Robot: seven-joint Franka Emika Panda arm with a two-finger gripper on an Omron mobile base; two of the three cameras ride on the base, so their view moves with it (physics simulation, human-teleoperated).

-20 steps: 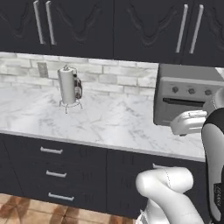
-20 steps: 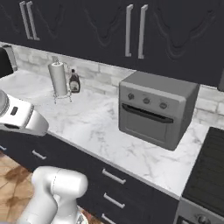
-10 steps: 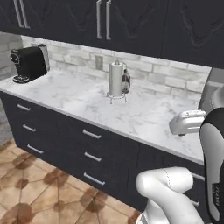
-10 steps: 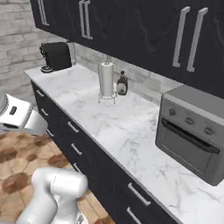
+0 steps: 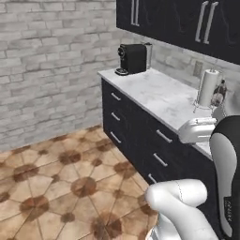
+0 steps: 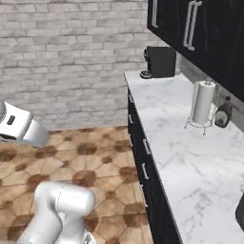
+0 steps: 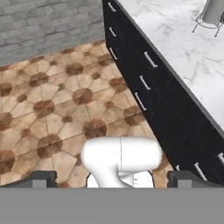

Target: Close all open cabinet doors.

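Dark fingertips of the gripper spread wide, holding nothing, above the tiled floor
Black drawer fronts run beside it under the marble counter; the cabinet doors hang above the counter, near the coffee machine and paper towel roll
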